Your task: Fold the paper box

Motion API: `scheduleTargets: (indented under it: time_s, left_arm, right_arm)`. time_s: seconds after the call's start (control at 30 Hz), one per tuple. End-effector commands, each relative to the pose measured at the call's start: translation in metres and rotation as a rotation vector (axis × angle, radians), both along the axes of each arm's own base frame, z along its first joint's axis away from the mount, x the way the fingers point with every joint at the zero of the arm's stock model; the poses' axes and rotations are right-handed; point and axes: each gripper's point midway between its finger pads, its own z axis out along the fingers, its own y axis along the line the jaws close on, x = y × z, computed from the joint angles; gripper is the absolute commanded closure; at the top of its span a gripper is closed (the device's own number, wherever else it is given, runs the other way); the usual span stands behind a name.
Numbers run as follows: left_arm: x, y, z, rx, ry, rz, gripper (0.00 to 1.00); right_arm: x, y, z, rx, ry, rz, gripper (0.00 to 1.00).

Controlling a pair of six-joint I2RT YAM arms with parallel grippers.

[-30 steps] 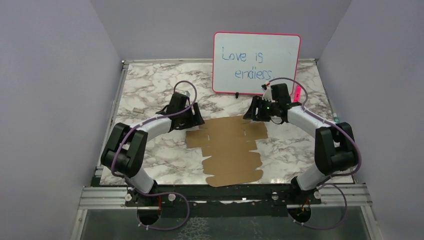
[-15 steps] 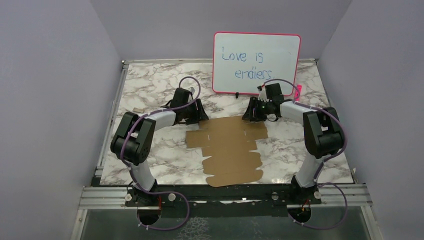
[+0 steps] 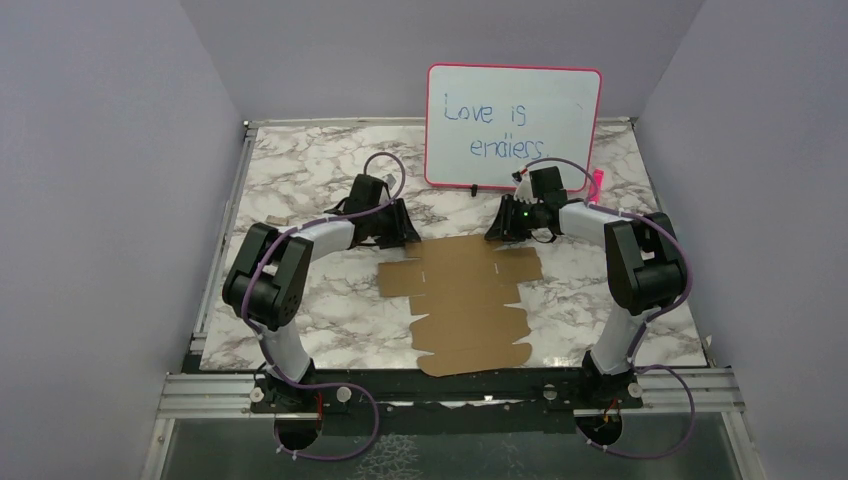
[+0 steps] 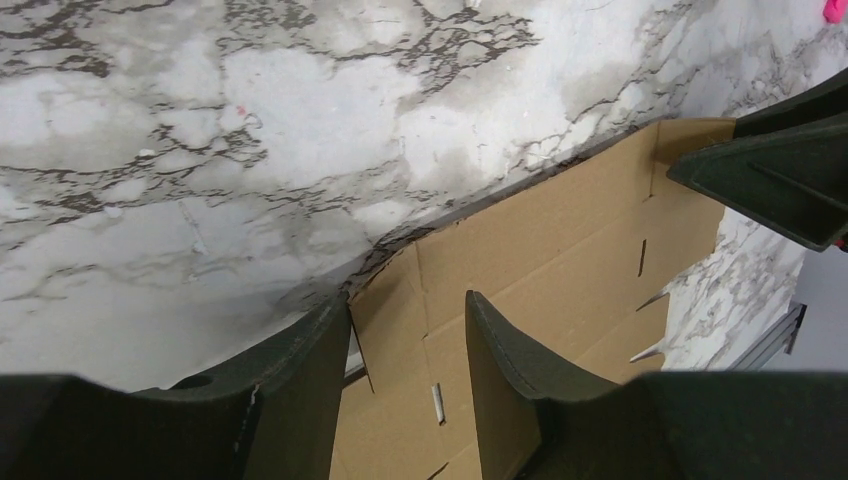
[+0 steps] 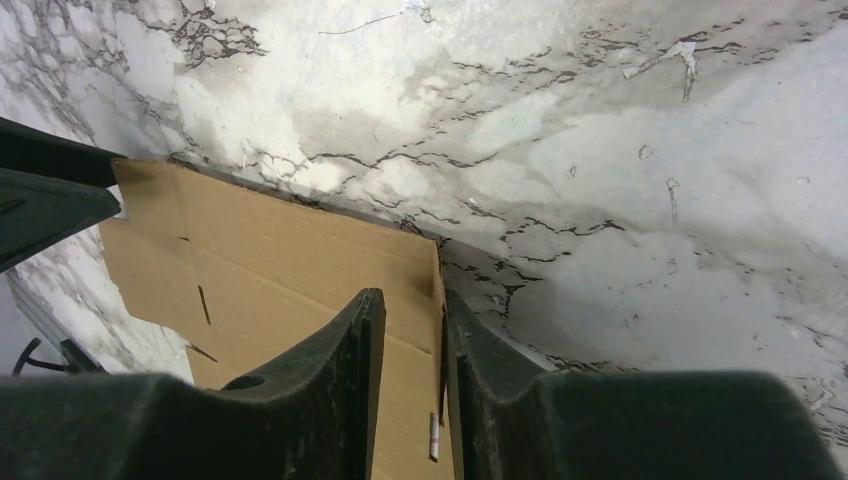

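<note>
The paper box (image 3: 465, 305) is still unfolded: a flat brown cardboard sheet with flaps and slits, lying on the marbled desk (image 3: 300, 170) just in front of the whiteboard (image 3: 513, 125). Its wide part is nearest the board and its narrower part reaches away from the board toward the arm bases. The sheet's far edge runs roughly parallel to the whiteboard's lower edge, with a strip of bare marble between them. The left tool (image 4: 408, 300) sits at the sheet's far corner, in front of and a little to the left of the whiteboard's lower left corner. Its jaws stand apart with a clear gap, and the corner flap shows in that gap. The right tool (image 5: 413, 297) sits near the opposite far corner, in front of the middle of the whiteboard's lower edge. Its jaws are also apart but much closer together, and the sheet's side edge runs through the narrow gap. Whether either tool's fingers press on the cardboard cannot be told. In both wrist views a dark shadow line lies along the sheet's far edge. The whiteboard, framed in pink, stands upright at the desk's far side and reads "Love is endless" in blue. A small pink object (image 3: 596, 185) lies just beside its lower right corner. A tiny brown scrap (image 3: 272, 222) lies well to the left of the whiteboard, apart from the sheet.
</note>
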Motion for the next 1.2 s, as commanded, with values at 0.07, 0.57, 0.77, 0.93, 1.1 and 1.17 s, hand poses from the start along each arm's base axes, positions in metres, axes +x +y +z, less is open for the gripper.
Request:
scheduleTargets:
  time_s: [0.07, 0.57, 0.77, 0.93, 1.1, 1.17]
  left_arm:
    - [0.002, -0.019, 0.018, 0.003, -0.029, -0.044, 0.53]
    - [0.007, -0.052, 0.017, 0.084, -0.062, -0.085, 0.53]
    - [0.023, -0.051, 0.019, 0.146, -0.088, -0.074, 0.51]
    - [0.037, -0.047, 0.027, 0.193, -0.113, -0.060, 0.42]
    - [0.030, -0.028, 0.044, 0.217, -0.145, -0.026, 0.30]
    - [0.021, -0.015, 0.052, 0.226, -0.159, -0.006, 0.27]
  right_arm:
    - [0.002, -0.009, 0.003, -0.073, -0.018, -0.036, 0.70]
    - [0.014, -0.031, -0.001, -0.434, -0.043, -0.207, 0.70]
    - [0.024, -0.015, 0.001, -0.451, -0.046, -0.218, 0.69]
    - [0.030, -0.006, 0.007, -0.410, -0.044, -0.238, 0.60]
    - [0.023, -0.018, 0.019, -0.434, -0.073, -0.263, 0.45]
    - [0.016, -0.027, 0.028, -0.443, -0.086, -0.278, 0.40]
